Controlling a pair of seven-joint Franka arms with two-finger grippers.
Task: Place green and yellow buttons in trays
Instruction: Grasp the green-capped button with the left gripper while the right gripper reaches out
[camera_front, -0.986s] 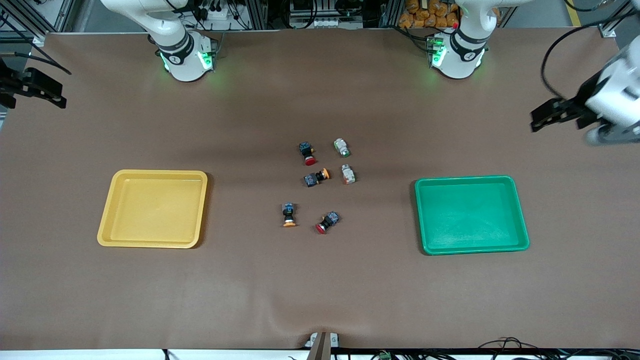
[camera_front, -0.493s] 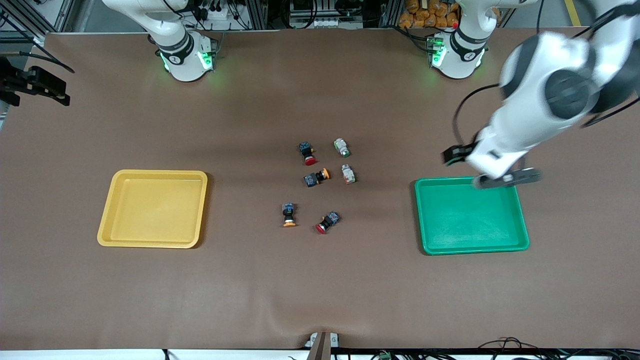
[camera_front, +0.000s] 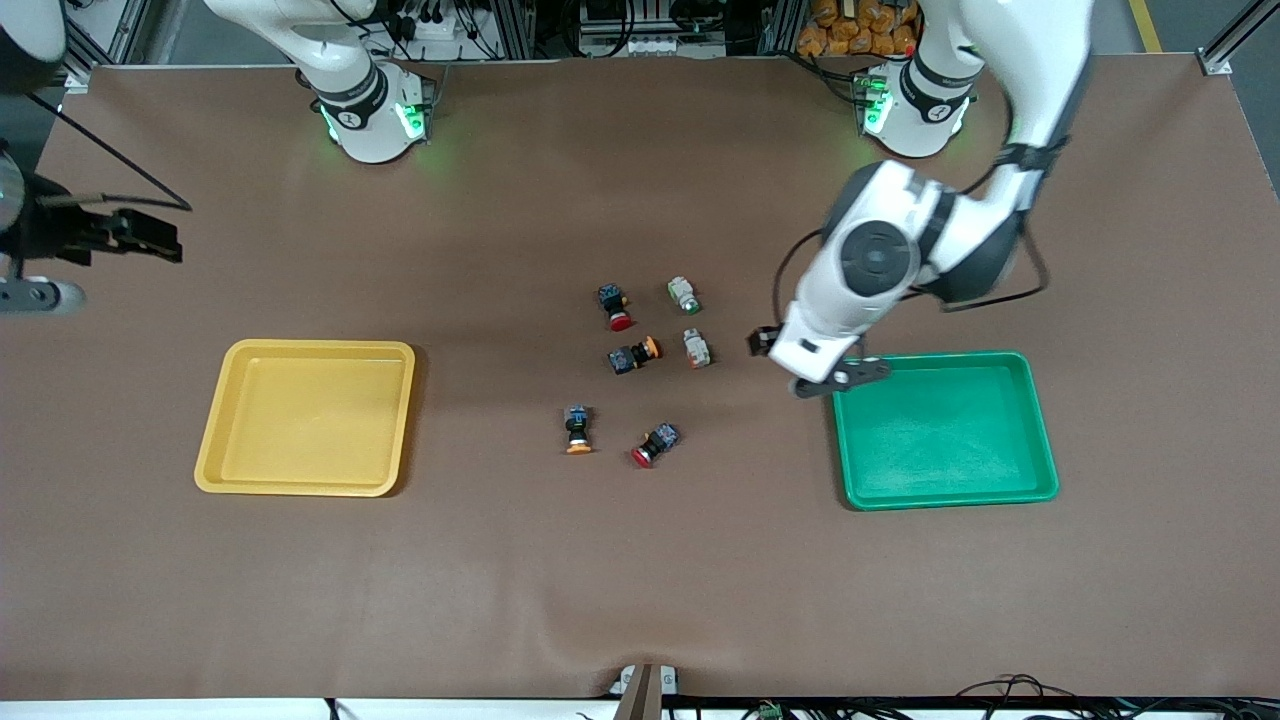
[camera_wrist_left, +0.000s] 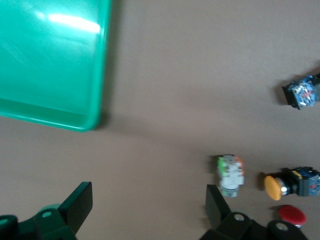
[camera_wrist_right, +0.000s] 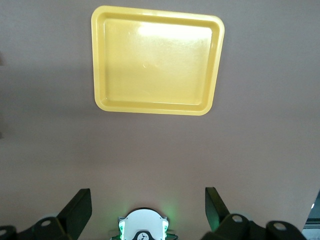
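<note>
Right end effector (camera_front: 150, 237): hanging in the air over the bare counter (camera_front: 640, 580) at the right arm's end, above the yellow tray's end of the surface; its fingers (camera_wrist_right: 77, 210) are standing wide apart and holding nothing.
Yellow tray (camera_front: 305, 417): lying flat on the counter toward the right arm's end, with nothing in it.
Buttons: six are lying loose in a cluster at the middle of the counter, between the two trays and well apart from both.
Yellow-capped buttons: one (camera_front: 578, 430) is sitting at the cluster's nearer edge, the other (camera_front: 634, 354) is lying in its middle, just beside a white one.
Red-capped buttons: one (camera_front: 613, 306) is lying at the cluster's farther edge, one (camera_front: 655, 444) at its nearer edge.
White buttons: one with a green end (camera_front: 684, 295) is lying farthest from the front camera; the other (camera_front: 697, 348), with green and orange marks, is lying nearer, toward the green tray.
Left end effector (camera_front: 815, 368): hovering over the counter between the cluster and the green tray, by that tray's farther corner; its fingers (camera_wrist_left: 75, 210) are spread wide, gripping nothing and touching nothing.
Green tray (camera_front: 944, 430): resting on the counter toward the left arm's end, holding nothing.
</note>
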